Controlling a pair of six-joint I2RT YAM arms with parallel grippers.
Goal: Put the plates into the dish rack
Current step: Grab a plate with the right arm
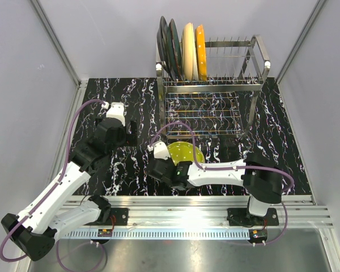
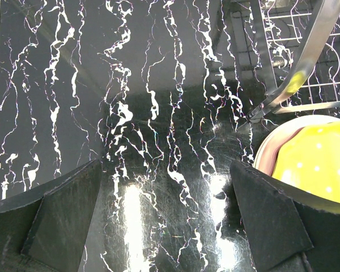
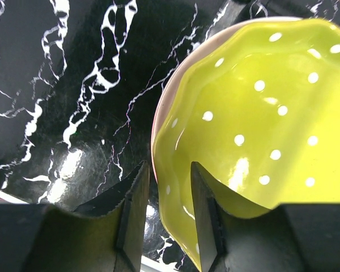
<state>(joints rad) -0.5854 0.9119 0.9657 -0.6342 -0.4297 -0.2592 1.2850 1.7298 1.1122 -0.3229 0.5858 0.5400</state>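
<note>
My right claw [image 3: 167, 170] is low over the black marbled table [image 1: 130, 102], at the near left edge of the yellow-green plate [image 3: 255, 113] with white dots. Its two fingers straddle that rim, one outside the plate and one over the glazed inner face, and the gap between them is narrow. A thin dark sliver shows between the outer finger and the rim, so I cannot tell whether I am pinching the plate or only closing around it. The plate lies flat on top of a pink plate [image 2: 275, 144], whose pale rim shows from under its left side. Both sit on the table just in front of the dish rack [image 1: 212, 86]. The rack stands at the far side, and six plates stand on edge at the left end of its upper tier: three dark plates [image 1: 163, 45], then two cream plates [image 1: 188, 48], then an orange plate [image 1: 201, 51]. My left claw [image 2: 164, 170] hangs over bare table to the left of the stacked pair. Its fingers are spread as wide as they go and have hold of nothing.
</note>
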